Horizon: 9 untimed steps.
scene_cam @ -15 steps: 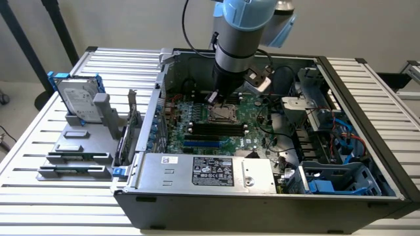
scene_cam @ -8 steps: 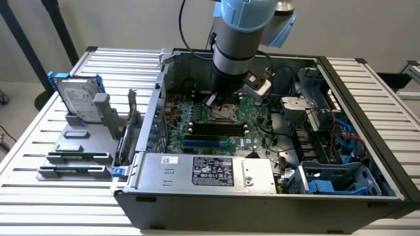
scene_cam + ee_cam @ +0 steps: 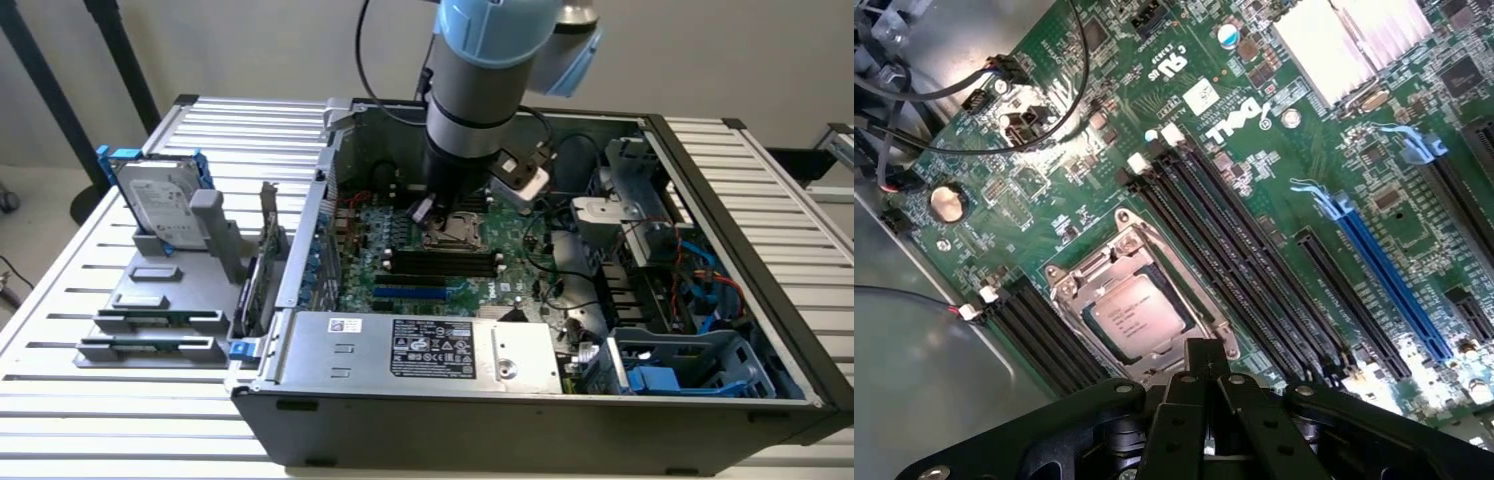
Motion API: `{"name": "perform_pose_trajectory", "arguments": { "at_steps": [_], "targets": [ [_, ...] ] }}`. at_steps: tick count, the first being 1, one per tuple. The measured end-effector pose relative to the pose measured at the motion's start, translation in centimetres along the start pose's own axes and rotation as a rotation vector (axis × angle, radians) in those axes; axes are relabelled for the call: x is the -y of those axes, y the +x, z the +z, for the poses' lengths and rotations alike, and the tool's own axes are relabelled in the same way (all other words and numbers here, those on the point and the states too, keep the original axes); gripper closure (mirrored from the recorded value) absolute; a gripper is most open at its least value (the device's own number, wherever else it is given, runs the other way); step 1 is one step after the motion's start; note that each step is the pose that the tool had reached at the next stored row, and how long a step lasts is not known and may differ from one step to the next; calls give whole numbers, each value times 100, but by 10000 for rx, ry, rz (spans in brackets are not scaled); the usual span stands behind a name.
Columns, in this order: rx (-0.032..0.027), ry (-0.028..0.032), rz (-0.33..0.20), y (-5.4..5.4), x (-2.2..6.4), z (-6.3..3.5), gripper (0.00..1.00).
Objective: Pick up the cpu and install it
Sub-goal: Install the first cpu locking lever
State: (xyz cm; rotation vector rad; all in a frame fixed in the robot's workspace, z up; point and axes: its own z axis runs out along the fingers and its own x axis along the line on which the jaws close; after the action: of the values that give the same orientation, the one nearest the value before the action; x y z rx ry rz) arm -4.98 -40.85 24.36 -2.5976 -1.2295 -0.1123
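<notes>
The cpu (image 3: 1137, 315), a small square chip with a silvery top plate, lies flat in the motherboard socket, framed by the socket's metal bracket (image 3: 1069, 290). In the exterior view the cpu (image 3: 463, 229) sits in the middle of the board inside the open computer case (image 3: 534, 405). My gripper (image 3: 1202, 352) hangs just above the socket's edge, its black fingers pressed together with nothing between them. From outside, the gripper (image 3: 430, 210) is low over the board, beside the socket on the exterior view's left.
Black memory slots (image 3: 1244, 250) and a blue slot (image 3: 1389, 275) run beside the socket. A finned heat sink (image 3: 1344, 45) and loose cables (image 3: 1054, 120) are nearby. Outside the case, a hard drive in a blue bracket (image 3: 158, 205) and memory sticks (image 3: 160, 320) rest on a grey stand.
</notes>
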Motion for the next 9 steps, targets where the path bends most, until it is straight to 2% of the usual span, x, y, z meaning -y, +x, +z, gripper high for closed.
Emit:
{"name": "perform_pose_trajectory", "arguments": {
  "at_steps": [9],
  "targets": [
    [70,93,33,-71,40,-27,89]
  ]
}}
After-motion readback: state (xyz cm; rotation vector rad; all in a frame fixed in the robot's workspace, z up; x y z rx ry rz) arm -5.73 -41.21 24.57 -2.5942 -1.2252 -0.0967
